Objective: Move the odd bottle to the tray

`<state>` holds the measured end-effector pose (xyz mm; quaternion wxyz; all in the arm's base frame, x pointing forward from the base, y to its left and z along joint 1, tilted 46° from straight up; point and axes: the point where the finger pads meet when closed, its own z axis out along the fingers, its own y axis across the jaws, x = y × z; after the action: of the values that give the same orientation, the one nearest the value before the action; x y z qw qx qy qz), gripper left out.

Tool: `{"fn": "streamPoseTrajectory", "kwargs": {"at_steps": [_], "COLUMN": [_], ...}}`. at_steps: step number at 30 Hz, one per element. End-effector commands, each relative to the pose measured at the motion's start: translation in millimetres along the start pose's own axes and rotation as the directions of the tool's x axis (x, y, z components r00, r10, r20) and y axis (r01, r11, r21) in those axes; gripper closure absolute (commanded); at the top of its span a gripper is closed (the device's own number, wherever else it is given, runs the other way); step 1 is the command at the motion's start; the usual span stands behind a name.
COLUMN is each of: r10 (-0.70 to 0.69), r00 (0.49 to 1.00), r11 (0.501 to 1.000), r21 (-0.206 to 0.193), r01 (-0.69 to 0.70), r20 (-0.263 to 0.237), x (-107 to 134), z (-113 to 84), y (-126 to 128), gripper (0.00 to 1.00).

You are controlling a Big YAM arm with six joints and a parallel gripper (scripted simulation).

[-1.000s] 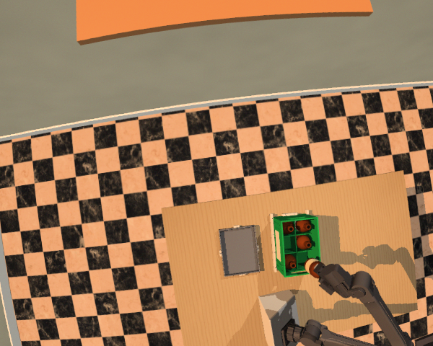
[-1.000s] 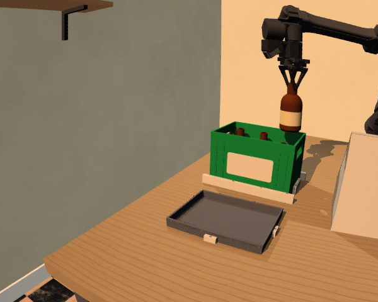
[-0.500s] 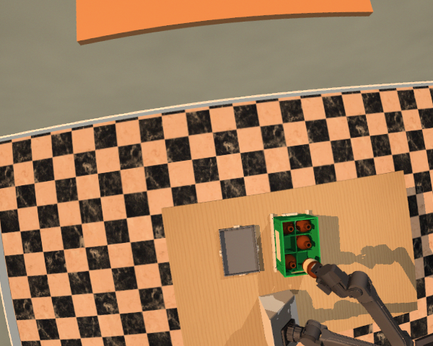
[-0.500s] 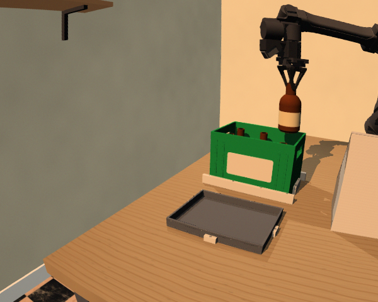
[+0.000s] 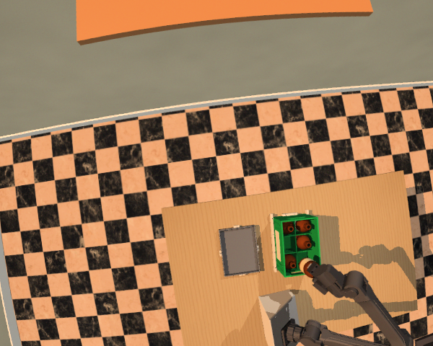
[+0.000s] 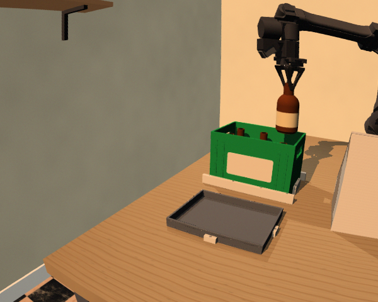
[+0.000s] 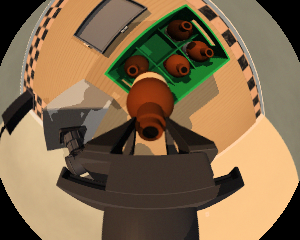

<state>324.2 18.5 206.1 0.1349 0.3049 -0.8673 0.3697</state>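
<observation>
So on your wooden tabletop [image 5: 209,298] [image 6: 124,246], the green plastic six-slot crate [image 5: 319,238] [image 6: 251,146] [image 7: 107,74] sits near the far edge from the exterior camera, four bottles inside. Closer to that camera's near left corner, the shallow grey rectangular tray [image 5: 239,251] [image 6: 228,221] [image 7: 110,25] has nothing on it. Your brown glass-look bottle with cream label [image 5: 308,268] [image 6: 287,112] [image 7: 150,100] hangs over the crate, mouth up, long axis roughly vertical, neck clamped in your black two-finger gripper [image 5: 313,269] [image 6: 292,85] [image 7: 150,121]. Lift looks done; carrying and standing it remain, if it's the odd neck, can't tell.
</observation>
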Motion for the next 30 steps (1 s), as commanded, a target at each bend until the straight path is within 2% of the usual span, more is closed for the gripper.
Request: {"fn": "streamPoseTrajectory", "kwargs": {"at_steps": [1,23,30], "r10": [0.028,0.021,0.028], "r00": [0.998,0.999,0.998], "r11": [1.000,1.000,1.000], "r21": [0.013,0.012,0.010], "r01": [-0.028,-0.022,-0.028], "r20": [0.054,0.047,0.056], "x": [-20,-45,-60], "z": [-20.2,-20.7,-21.0], "y": [-4,15,24], "gripper": [1.00,1.00,1.00]}}
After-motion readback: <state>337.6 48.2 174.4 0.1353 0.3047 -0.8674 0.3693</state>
